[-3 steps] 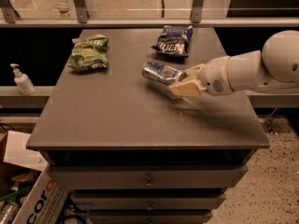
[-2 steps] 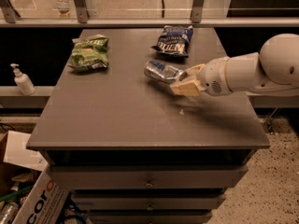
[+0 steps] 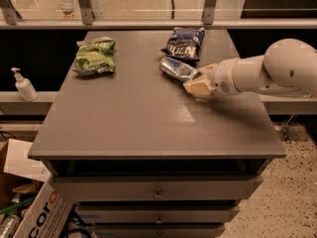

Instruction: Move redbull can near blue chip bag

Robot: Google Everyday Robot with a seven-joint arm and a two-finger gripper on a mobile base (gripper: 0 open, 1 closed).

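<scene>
My gripper (image 3: 198,78) is over the back-right part of the table (image 3: 124,128), fingers pinching the right end of the redbull can (image 3: 176,67). The can's on its side, long axis running from my fingers out to the upper left in the cam view, so the free end points roughly at the blue chip bag's (image 3: 184,42) bottom edge. The bag sits just behind the can, near but prob not touching, so what's left is a short push straight back imo. Can't tell if the can is lifted or dragging tbh. Vs 1 s ago, can + gripper have crept closer to the bag; the bag and the green chip bag (image 3: 95,56) haven't budged.
</scene>
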